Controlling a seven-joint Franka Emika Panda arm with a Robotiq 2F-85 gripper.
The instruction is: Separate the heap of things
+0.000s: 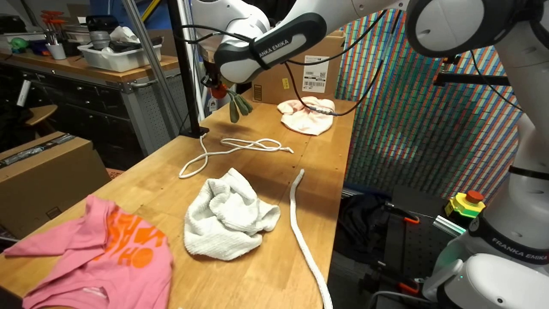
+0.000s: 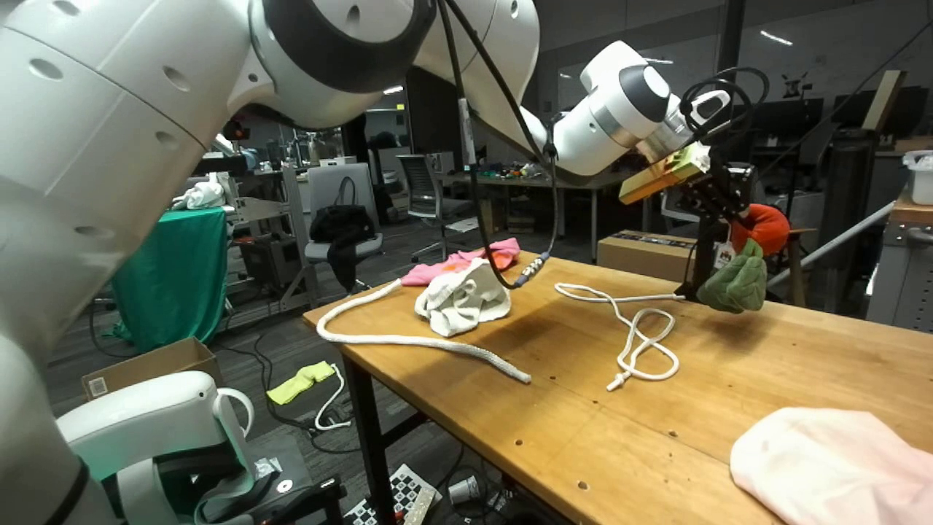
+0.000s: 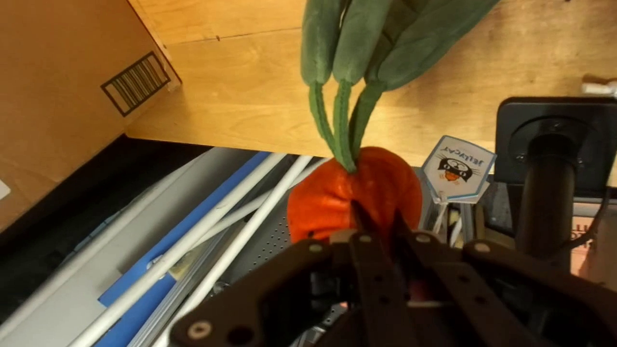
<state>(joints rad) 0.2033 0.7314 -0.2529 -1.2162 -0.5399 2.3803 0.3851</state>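
Pink shirt [image 1: 116, 279] foremost, black post [image 1: 183, 64] and cardboard box [image 1: 276, 88] near the hand [image 3: 377, 214].

Red plush [image 3: 371, 185] — held aloft | peach cloth [image 1: 306, 120], white cloth [image 1: 231, 219], pink garment [image 1: 88, 266] — apart | looped rope [image 1: 253, 146] | thick rope [image 1: 301, 241]

It's a lab: robot arm [image 1: 274, 48], drawered workbench [image 1: 92, 96] (and emergency stop [image 1: 465, 206]).

There's a soft shadow [image 2: 732, 337] under the jaws, on a warmly lit tabletop [image 2: 838, 379]; beyond them the room [image 2: 605, 33] is dim with thin light strips [image 2: 776, 37]; close up, the fingers [image 3: 378, 289] look dark, blurred.
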